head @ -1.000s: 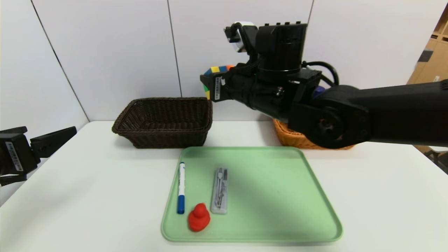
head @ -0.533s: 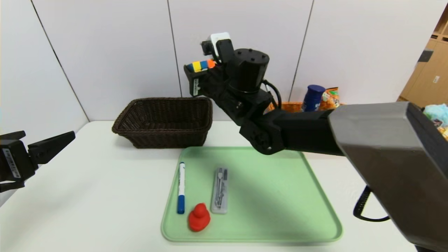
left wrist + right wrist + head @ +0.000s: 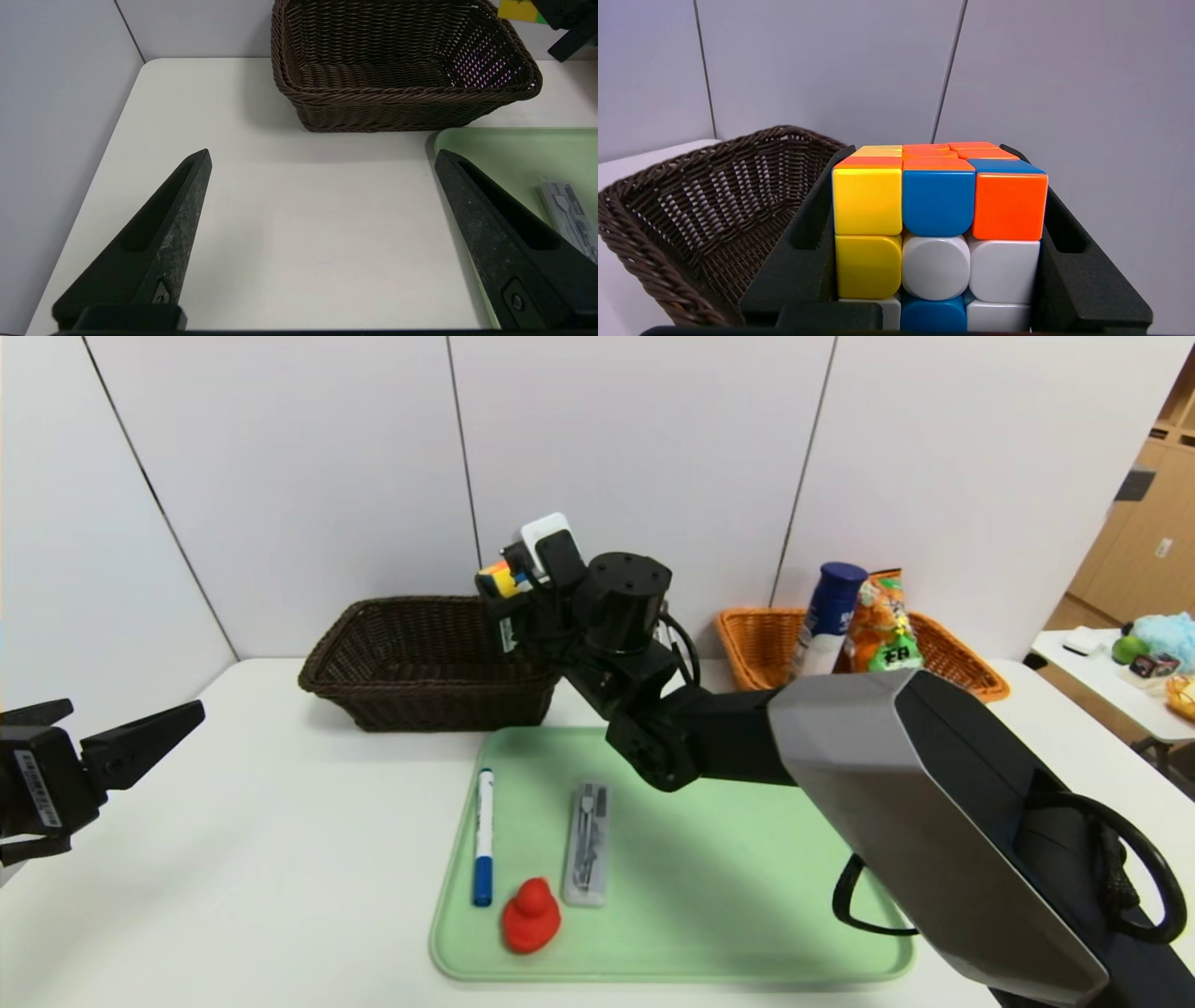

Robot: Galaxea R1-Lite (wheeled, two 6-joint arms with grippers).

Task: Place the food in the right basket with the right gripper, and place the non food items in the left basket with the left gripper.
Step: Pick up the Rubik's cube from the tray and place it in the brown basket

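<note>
White table (image 3: 280, 821): right pincer (image 3: 499, 593) clamps puzzle cube (image 3: 938, 224) over dark basket (image 3: 439, 658); left pincer (image 3: 322, 238) agape.

The puzzle cube (image 3: 937, 219) in my right hand (image 3: 501, 586) shows yellow, blue, orange and white squares. Both my hands are black; the left hand (image 3: 322, 242) has matt, speckled fingers (image 3: 159, 242). The left basket (image 3: 439, 658) is dark brown weave, the right basket (image 3: 952, 658) orange-tan weave. The tray (image 3: 747, 896) is pale green, the table (image 3: 233, 859) white. The marker (image 3: 484, 835) is white with a blue cap, the duck (image 3: 531, 917) red, the case (image 3: 587, 845) clear grey. The bottle (image 3: 823, 621) is white with a dark blue cap; the snack bag (image 3: 882, 621) is orange with a green label.
</note>
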